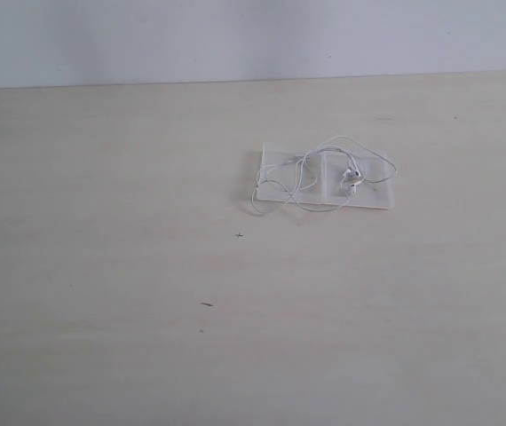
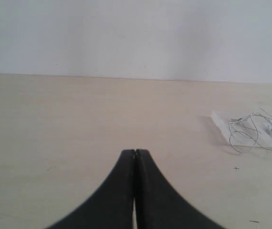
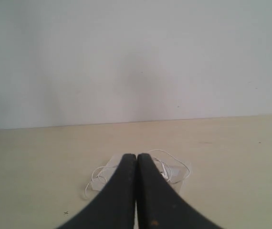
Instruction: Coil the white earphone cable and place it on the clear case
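The white earphone cable [image 1: 352,177] lies in loose, thin loops on the clear case [image 1: 373,202], with one loop spilling past its rim onto the pale wood-grain tabletop [image 1: 146,311]. You'll find the flat, transparent two-square case toward the table's far edge, right of centre. Your left gripper [image 2: 135,153] and right gripper [image 3: 136,157] each have their black fingers pressed together, pinching nothing.

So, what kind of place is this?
Likely a lab test bench: pale wooden table, blank white wall, a clear case with a white earphone cable on it.
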